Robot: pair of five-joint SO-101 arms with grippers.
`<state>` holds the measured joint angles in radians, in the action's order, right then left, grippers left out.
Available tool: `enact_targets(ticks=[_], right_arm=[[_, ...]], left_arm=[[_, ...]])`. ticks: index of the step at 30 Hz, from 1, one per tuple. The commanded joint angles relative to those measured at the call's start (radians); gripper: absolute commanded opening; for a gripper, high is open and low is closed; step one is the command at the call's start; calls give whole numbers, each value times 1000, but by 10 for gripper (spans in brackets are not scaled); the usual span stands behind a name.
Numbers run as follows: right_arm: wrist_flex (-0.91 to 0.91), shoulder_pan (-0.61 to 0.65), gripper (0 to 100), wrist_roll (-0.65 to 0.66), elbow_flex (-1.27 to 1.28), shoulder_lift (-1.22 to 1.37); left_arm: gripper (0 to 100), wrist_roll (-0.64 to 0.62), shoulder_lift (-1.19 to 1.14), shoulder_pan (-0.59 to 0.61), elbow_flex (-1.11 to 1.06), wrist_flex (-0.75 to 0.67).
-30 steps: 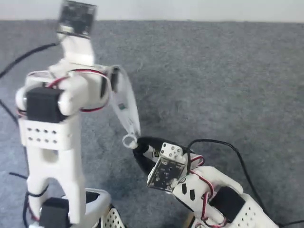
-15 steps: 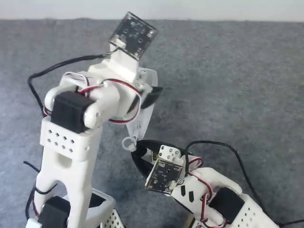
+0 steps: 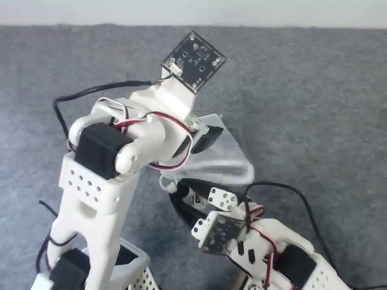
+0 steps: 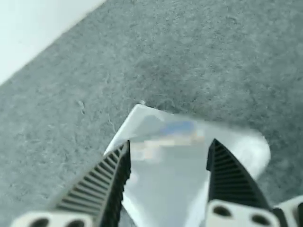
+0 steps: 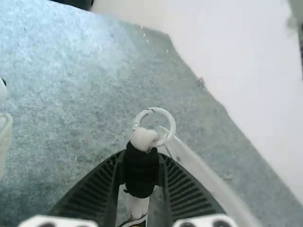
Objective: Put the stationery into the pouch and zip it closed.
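Note:
A clear plastic pouch [image 3: 227, 158] hangs above the grey mat, held by the right arm. My left gripper [image 4: 169, 146] is wide open at one end of the pouch [image 4: 163, 175], whose flat translucent sheet runs out beyond the fingers. Something bluish and blurred shows through it; I cannot tell what. In the high view the left gripper [image 3: 202, 136] sits under its raised wrist camera. My right gripper [image 5: 140, 158] is shut on the black zipper pull [image 5: 140, 172], which carries a white ring [image 5: 154, 124]. From above, the right gripper [image 3: 178, 194] lies just below the pouch, the ring [image 3: 164, 180] at its tip.
Grey felt mat [image 3: 314, 96] covers the table, open on the right and at the back. A pale wall [image 3: 242, 12] borders the far edge. Black cables [image 3: 290, 188] loop over the right arm and another [image 3: 78, 96] trails beside the left arm.
The left arm has swung to the right and turned its wrist. The pouch went from hanging down edge-on to spreading flat toward the right. The right gripper kept hold of the zipper pull.

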<state>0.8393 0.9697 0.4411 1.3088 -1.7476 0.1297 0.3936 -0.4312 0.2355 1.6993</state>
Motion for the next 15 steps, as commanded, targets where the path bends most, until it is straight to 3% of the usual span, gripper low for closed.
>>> enact_targets(ticks=[1, 7, 15], right_arm=[[1, -1, 5, 40, -6, -33], [-1, -27, 5, 40, -8, -31], [-4, -90, 5, 48, -14, -31]], left_arm=[[250, 3, 41, -2, 93, 9], [250, 2, 89, 51, 147, 25], [250, -38, 265, 209, 111, 26]])
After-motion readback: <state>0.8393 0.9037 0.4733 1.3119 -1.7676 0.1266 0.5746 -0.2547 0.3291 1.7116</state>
